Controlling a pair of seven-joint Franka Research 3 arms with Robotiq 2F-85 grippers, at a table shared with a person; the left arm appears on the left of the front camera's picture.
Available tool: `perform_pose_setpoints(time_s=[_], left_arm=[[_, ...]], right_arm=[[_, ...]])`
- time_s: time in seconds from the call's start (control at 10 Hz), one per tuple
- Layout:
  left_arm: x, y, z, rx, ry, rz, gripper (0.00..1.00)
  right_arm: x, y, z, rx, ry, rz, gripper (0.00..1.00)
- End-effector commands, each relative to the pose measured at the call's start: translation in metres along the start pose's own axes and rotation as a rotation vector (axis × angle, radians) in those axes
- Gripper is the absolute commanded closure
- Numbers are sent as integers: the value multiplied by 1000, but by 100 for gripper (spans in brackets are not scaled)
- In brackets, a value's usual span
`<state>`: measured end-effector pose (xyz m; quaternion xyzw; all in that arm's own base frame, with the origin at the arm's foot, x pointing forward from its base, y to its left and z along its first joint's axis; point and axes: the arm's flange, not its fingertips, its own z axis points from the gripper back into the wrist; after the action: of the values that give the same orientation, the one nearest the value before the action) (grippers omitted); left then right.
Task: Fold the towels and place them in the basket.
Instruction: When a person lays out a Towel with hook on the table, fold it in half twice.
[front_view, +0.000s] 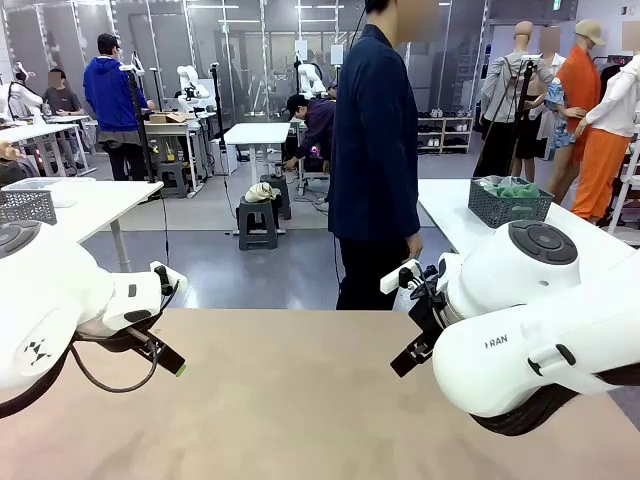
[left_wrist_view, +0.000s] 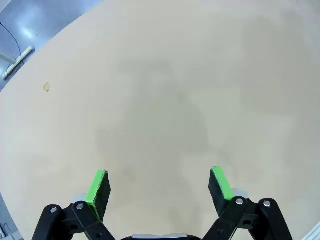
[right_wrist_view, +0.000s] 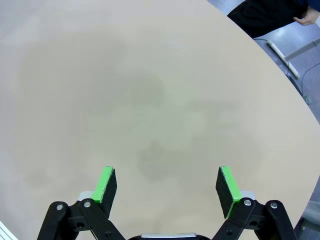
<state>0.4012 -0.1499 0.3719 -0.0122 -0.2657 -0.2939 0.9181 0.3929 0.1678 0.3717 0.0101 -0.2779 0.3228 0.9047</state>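
tabletop lies under the left gripper and right gripper, both with jaws wide apart.

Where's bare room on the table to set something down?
Whole middle of the table is bare, between the left claw and right claw, up to the far edge where the person stands. Under both open claws it's bare too. Tight only at the sides, under the left arm and right arm.

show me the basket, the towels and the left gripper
basket (front_view: 505, 213), front view, on its mesh front wall
towels (front_view: 512, 187), front view, on the green heap in the basket
left gripper (left_wrist_view: 159, 174), left wrist view, midway between its open fingertips
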Motion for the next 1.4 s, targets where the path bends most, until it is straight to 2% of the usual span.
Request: perform_pose_setpoints(time_s=[0.0, 0.4, 0.5, 0.9, 1.3], left_arm=[[0, 0, 0, 0, 0, 1, 0], [0, 0, 0, 0, 0, 0, 0], [6, 12, 3, 1, -8, -6, 0], [48, 103, 51, -20, -64, 20, 0], [68, 207, 157, -35, -179, 28, 0]], right_arm=[[0, 0, 0, 1, 0, -3, 0], [0, 0, 0, 0, 0, 0, 0], [3, -11, 8, 9, -3, 11, 0], [12, -102, 89, -24, -99, -63, 0], [6, -180, 213, -105, -130, -64, 0]])
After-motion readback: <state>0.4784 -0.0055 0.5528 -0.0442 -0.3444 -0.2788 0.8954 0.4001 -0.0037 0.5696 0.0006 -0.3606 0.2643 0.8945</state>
